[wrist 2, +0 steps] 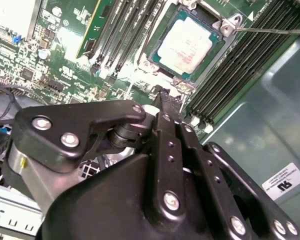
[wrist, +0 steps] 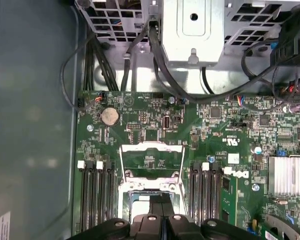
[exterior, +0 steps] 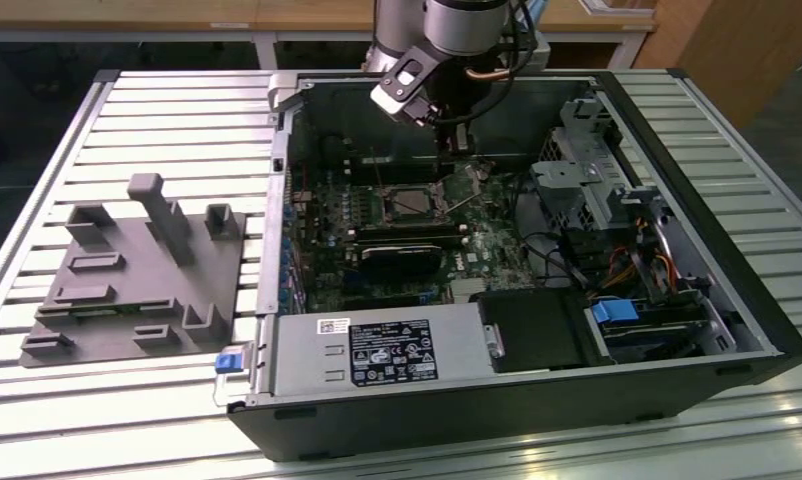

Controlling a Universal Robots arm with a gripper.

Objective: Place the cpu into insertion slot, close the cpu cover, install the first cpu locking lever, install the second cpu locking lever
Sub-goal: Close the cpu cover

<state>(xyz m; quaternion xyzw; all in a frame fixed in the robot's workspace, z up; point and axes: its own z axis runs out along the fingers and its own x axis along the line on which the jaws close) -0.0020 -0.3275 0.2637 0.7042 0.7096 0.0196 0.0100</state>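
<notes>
As far as both wrist views show, the gripper (wrist: 160, 201) has its fingers (wrist 2: 165, 119) pressed together, with no gap and nothing visibly pinched between them. Tips sit low over the motherboard (wrist: 215, 130).

Directly ahead of the tips is the cpu cover (wrist: 151, 147), swung up off the socket. The first wrist view looks straight through its square window to bare board beyond. Whether the tips touch the cover: can't tell.

The second wrist view adds what the first doesn't:
- The cpu (wrist 2: 187, 42) is seated flat in the insertion slot (wrist 2: 155, 62), just past the fingertips, with its silver top uncovered.
- One locking lever (wrist 2: 265, 31), a thin wire rod, runs out from the slot's far corner across the memory slots (wrist 2: 240, 67).

The first wrist view adds a coin cell (wrist: 110, 116) on the board beyond the cover, and a metal drive cage (wrist: 192, 30) further out.

The exterior view gives the context:
- The arm drops into the open PC case (exterior: 721, 300) with the tool over the socket area.
- A power supply (exterior: 374, 352) sits at the case end far from the tool.
- A grey fixture block (exterior: 134, 270) lies well apart, outside the case on the slatted table (exterior: 161, 110), at the exterior view's left.
</notes>
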